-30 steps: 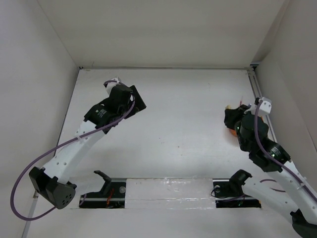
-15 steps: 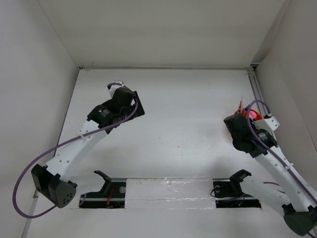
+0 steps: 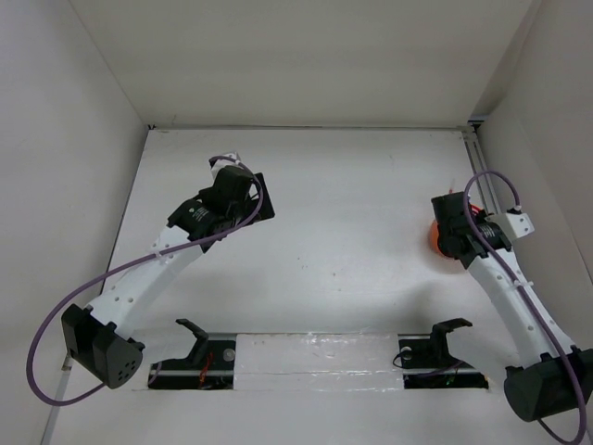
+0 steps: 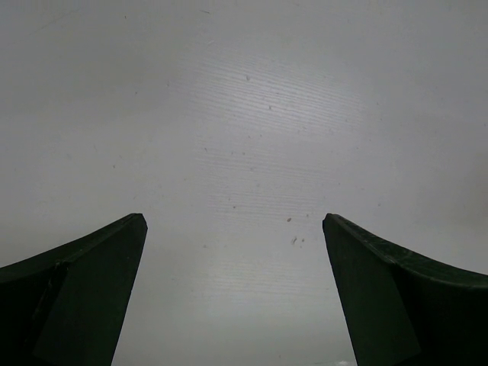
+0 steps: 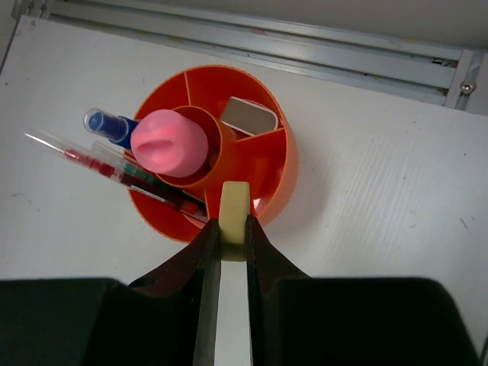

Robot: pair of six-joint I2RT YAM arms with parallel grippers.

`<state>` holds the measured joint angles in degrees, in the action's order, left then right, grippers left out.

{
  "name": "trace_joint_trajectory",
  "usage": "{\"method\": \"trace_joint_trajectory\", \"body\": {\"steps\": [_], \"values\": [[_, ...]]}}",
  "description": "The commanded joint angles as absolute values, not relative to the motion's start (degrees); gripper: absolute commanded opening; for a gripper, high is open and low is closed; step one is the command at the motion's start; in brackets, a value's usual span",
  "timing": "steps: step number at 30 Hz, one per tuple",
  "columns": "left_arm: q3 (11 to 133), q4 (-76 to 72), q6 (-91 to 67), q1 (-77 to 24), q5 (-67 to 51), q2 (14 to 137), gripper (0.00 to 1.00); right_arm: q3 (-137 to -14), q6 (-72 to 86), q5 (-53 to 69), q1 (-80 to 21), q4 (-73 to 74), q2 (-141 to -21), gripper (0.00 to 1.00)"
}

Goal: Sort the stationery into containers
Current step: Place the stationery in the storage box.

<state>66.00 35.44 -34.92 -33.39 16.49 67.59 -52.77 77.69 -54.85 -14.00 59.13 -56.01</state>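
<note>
Tan eraser (image 5: 234, 207) sat pinched between the right fingers (image 5: 211, 242), which had swung round in the last second to hang just over the near rim of the orange cup (image 5: 271, 164). Beyond them, the pink-capped tube (image 5: 169, 142) and pens (image 5: 84, 158) stood inside it. Only a release seemed left. The left fingers (image 4: 99, 274) were spread above the desk (image 4: 244, 114).

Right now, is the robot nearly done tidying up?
Nearly. The round orange plastic cup holds the pink-capped tube, blue-capped bottle, thin red pens and a white piece. The right fingers pinch a cream eraser block by its rim; it needs dropping in. The left fingers are open, empty.
</note>
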Motion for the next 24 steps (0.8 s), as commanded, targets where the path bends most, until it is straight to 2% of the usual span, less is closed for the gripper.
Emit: {"method": "trace_joint_trajectory", "body": {"steps": [1,9,16,24], "values": [[64.9,34.0,-33.8,-33.5,16.7,66.3,1.00,-53.0,72.3,-53.7,-11.4,48.7,-56.5,0.00],[64.3,33.5,-33.8,-33.5,17.2,66.4,1.00,-49.8,67.1,-49.7,-6.9,40.4,-57.1,0.00],[62.9,31.2,-31.7,-27.4,10.3,66.4,1.00,-49.3,67.1,-49.0,-5.5,39.4,-59.4,0.00],[62.9,31.8,-31.2,-27.4,12.0,66.4,1.00,-44.9,67.1,-48.5,-3.6,38.1,-58.3,0.00]]}}
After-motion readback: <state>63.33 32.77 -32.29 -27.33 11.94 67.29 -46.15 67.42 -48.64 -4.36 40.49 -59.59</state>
